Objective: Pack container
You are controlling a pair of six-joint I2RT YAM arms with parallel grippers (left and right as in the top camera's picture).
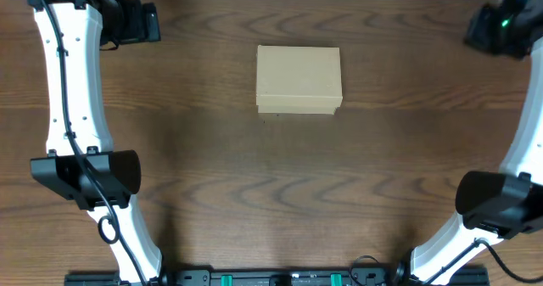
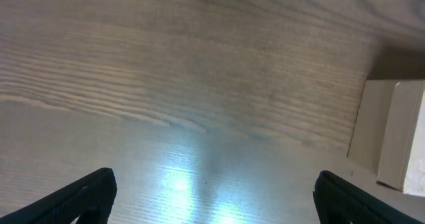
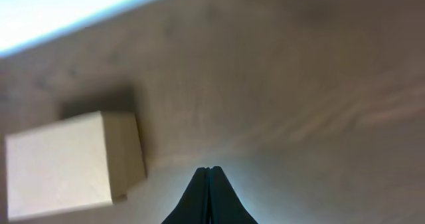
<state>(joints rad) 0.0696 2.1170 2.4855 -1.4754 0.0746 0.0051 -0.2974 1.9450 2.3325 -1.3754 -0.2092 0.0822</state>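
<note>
The container (image 2: 392,134) is lying at three o'clock from my left gripper (image 2: 214,181), which is gaping wide, empty, and nearer; my right gripper (image 3: 210,177) is sitting pinched shut, empty.

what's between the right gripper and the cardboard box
Only bare brown wooden table between right gripper and tan rectangular cardboard box, per right wrist view.

The overhead view is sharp and evenly lit, with only a thin shadow along the near edge of the box (image 1: 299,78). Of the wrist views, only the right one is soft and out of focus. In the left one, a pale glare patch lies low on the table (image 1: 254,176). In the right one, an overexposed white band crosses the upper left, and a dark shadow sits behind the box.
</note>
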